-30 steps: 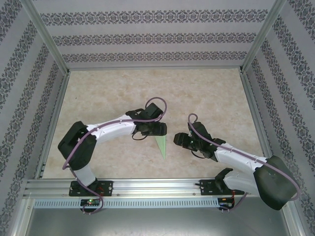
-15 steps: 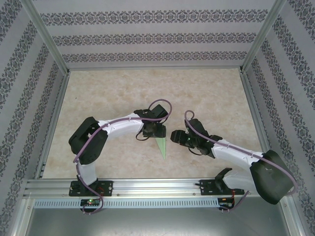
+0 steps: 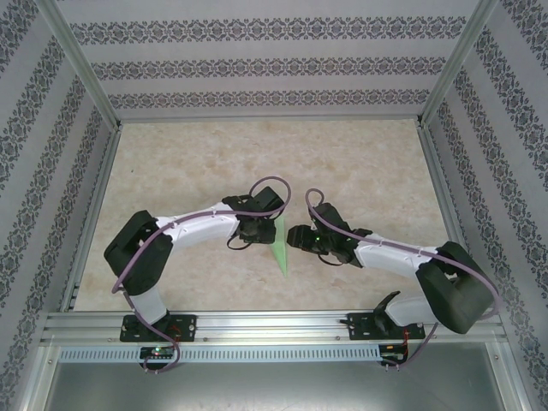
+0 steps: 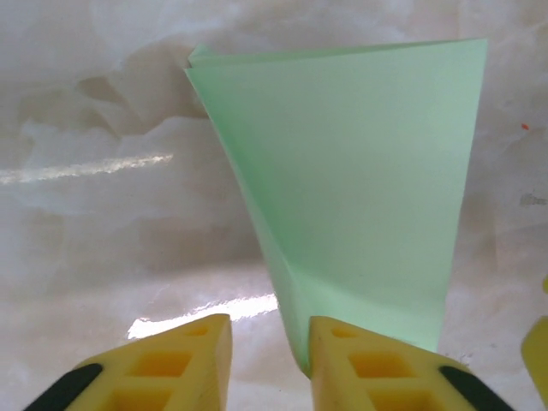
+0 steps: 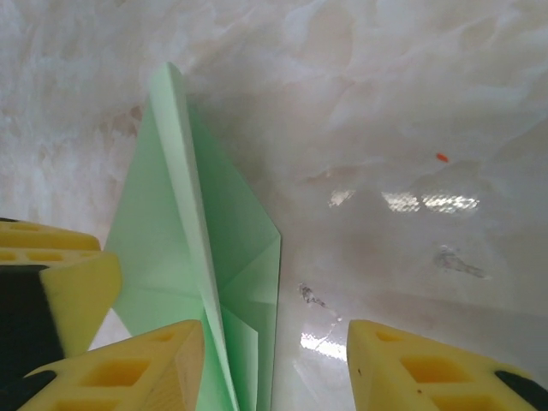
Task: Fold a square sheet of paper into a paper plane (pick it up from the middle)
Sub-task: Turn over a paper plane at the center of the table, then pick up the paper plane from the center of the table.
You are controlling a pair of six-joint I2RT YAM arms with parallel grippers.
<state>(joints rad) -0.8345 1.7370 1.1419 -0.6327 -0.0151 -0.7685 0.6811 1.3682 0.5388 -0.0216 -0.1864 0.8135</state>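
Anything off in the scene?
Plane isn't lying flat: its centre fold stands up off the table as a ridge. Also a tiny orange speck on the table nearby. No tears seen.

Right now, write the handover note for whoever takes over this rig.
Left gripper: jaws narrowly apart at the paper plane's raised flap, not clamped.
Right gripper: open beside the plane, holding nothing.
Plane: on the table between both grippers, tip toward the near edge.
Done: sheet folded into a long pointed dart.
Left: probably closing on it and pressing the last creases.
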